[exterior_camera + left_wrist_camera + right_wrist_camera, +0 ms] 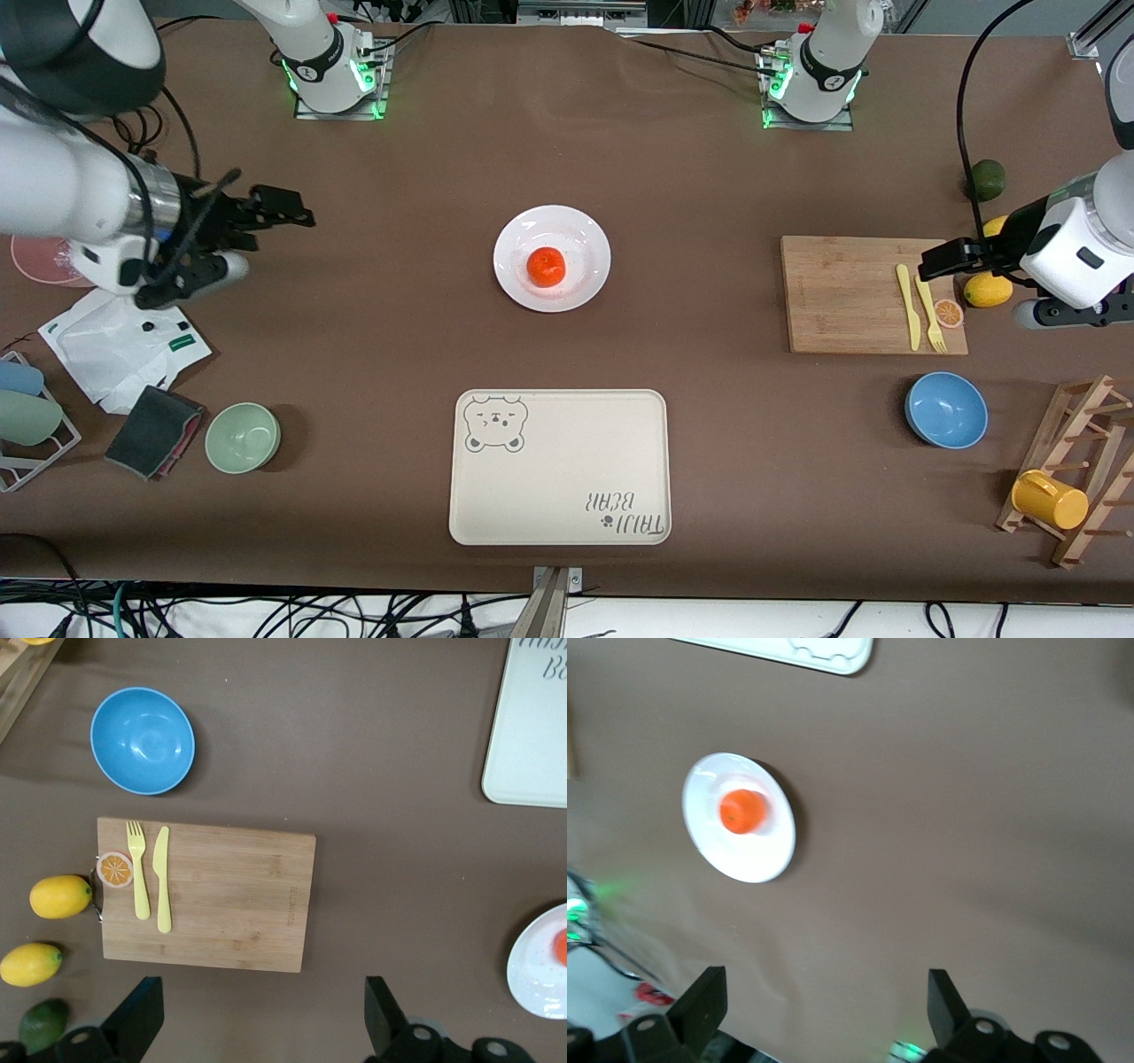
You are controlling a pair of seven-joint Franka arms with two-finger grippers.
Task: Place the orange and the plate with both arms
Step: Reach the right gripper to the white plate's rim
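The orange [547,266] sits in the middle of the white plate [585,239] at the table's centre. Both also show in the right wrist view, the orange [741,811] on the plate [757,859]. The left wrist view shows only the plate's edge [536,979] with a sliver of the orange [562,945]. My left gripper [939,257] is open and empty, up over the cutting board's end by the lemons; its fingers [142,1010] stand wide apart. My right gripper [283,208] is open and empty, up over bare table toward the right arm's end; its fingers [704,992] stand wide apart.
A beige bear-print tray [560,478] lies nearer the front camera than the plate. A wooden cutting board [842,292] holds a yellow fork, knife and orange slice. Lemons [988,290], a lime [988,180], a blue bowl [946,409], a green bowl [243,437], a mug rack [1076,470] and a white bag [115,346] lie around.
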